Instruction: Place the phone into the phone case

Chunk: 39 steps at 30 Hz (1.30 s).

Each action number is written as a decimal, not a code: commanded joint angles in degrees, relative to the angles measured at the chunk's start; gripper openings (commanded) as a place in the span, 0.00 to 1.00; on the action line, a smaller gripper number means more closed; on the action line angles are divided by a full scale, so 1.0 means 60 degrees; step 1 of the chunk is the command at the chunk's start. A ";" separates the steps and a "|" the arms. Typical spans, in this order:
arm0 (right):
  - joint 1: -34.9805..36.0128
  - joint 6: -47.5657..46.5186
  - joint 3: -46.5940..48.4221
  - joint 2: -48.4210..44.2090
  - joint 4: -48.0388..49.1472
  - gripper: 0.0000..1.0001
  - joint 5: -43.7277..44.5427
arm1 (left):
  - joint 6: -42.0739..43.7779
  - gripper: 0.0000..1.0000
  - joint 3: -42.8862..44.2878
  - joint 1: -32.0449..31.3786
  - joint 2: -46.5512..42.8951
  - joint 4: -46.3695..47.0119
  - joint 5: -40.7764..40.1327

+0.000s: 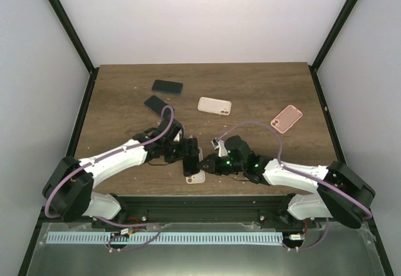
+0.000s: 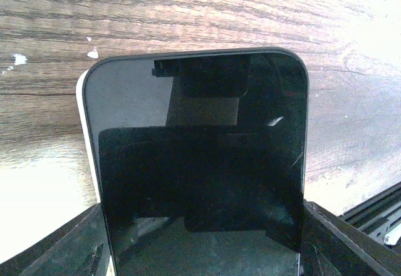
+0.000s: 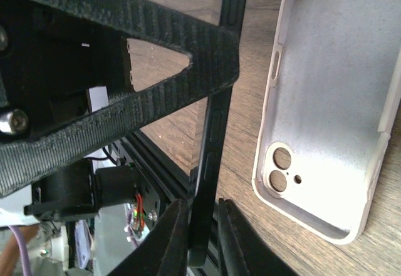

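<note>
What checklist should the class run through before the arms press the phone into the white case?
1. Left fingers grip the phone: ok.
2. Right fingers pinch the phone's edge: ok.
3. Case lies open side up: ok.
4. Case interior holds nothing: ok.
5. Phone lies flat over the case: not ok; it is tilted up and off to one side.
6. Phone's lens end matches the camera cutout: cannot tell.

2 white arms [image 1: 119, 157], black joints [image 1: 67, 188], purple cables [image 1: 254, 123].
</note>
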 commanded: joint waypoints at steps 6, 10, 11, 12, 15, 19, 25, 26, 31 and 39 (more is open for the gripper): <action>0.0065 0.0122 0.0083 0.0243 0.0293 0.01 -0.0039 | -0.0115 0.64 -0.0063 -0.0071 -0.0227 0.0587 0.0151; 0.0072 0.0253 -0.0083 0.0310 0.0352 0.01 -0.0003 | -0.0066 0.77 -0.0066 -0.0075 -0.0312 0.0588 0.0154; 0.0072 0.0323 -0.0127 0.0330 0.0343 0.01 0.0043 | -0.0040 0.85 -0.0056 -0.0080 -0.0320 0.0532 0.0136; 0.0075 0.0378 -0.0184 0.0325 0.0351 0.01 0.0049 | -0.0018 0.92 -0.0030 -0.0080 -0.0334 0.0453 0.0121; 0.0065 0.0562 -0.0340 0.0306 0.0420 0.01 0.0092 | 0.0148 0.97 0.0050 -0.0059 -0.0463 0.0182 -0.0107; 0.0076 0.0659 -0.0445 0.0290 0.0277 0.01 0.0239 | 0.0327 0.97 0.0032 0.0010 -0.0727 0.0118 -0.0161; 0.0072 0.0730 -0.0540 0.0512 0.0208 0.01 0.0366 | 0.0717 0.89 -0.0462 0.0345 -0.1009 0.0147 -0.0270; 0.0076 0.0677 -0.0481 0.0605 0.0173 0.01 0.0316 | 0.0805 0.88 -0.0620 0.0417 -0.1066 0.0292 -0.0166; 0.0069 0.0483 -0.0166 0.0923 -0.0083 0.01 0.0301 | 0.1215 0.83 -0.1568 0.0799 -0.1351 0.1322 0.0289; 0.0074 0.0285 0.0277 0.1532 -0.0283 0.01 0.0385 | 0.1477 0.76 -0.2403 0.0912 -0.0986 0.2449 0.0969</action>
